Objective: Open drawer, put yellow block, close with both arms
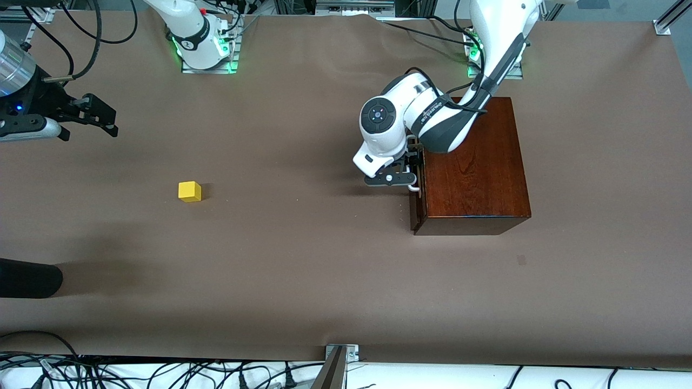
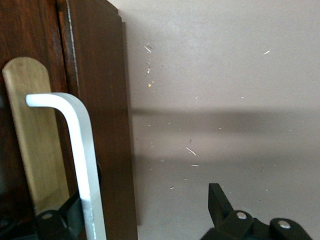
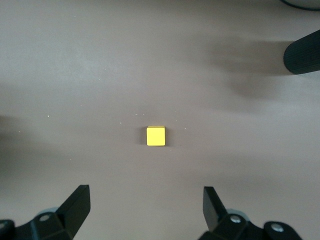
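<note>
The mahogany box (image 1: 476, 167) stands toward the left arm's end of the table, its drawer pushed in. Its dark front (image 2: 100, 100) carries a white bar handle (image 1: 413, 189), which also shows in the left wrist view (image 2: 80, 150). My left gripper (image 1: 408, 173) is at that front, open; in its wrist view (image 2: 137, 215) the handle stands between its fingers, close to one finger (image 2: 55, 222). The yellow block (image 1: 190, 191) lies on the bare table toward the right arm's end. My right gripper (image 1: 100, 116) hangs open and empty in the air; its wrist view (image 3: 147, 200) looks down on the block (image 3: 155, 136).
A dark rounded object (image 1: 27, 278) juts in at the table's edge, nearer the front camera than the block; it also shows in the right wrist view (image 3: 302, 52). A metal bracket (image 1: 338, 359) sits at the table's near edge. Cables run along that edge.
</note>
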Motion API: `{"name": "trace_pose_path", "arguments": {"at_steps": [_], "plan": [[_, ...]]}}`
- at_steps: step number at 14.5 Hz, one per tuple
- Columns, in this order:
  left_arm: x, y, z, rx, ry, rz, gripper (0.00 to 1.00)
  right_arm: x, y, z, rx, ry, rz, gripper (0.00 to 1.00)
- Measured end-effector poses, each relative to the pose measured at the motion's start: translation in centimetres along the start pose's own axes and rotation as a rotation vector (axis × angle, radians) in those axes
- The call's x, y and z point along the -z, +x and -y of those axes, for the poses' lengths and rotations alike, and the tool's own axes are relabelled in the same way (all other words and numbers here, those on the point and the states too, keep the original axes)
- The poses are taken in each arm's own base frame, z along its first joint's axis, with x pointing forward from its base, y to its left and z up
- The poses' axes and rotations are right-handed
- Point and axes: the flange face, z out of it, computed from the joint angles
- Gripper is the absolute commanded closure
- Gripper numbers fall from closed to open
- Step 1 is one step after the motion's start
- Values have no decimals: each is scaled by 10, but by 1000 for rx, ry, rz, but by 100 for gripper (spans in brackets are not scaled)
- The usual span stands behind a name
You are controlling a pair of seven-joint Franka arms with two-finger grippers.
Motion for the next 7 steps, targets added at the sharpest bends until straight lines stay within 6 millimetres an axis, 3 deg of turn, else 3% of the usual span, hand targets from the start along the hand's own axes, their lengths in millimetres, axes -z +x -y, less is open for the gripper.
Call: {"name": "trace_pose_path", "arguments": {"at_steps": [4,7], "plan": [[-2,-19,-32,0,-26,-40,0,0,0,0,0,0,0,0],[1,-19,-45,9,-34,-59,0,0,0,0,1,0,-1,0]]}}
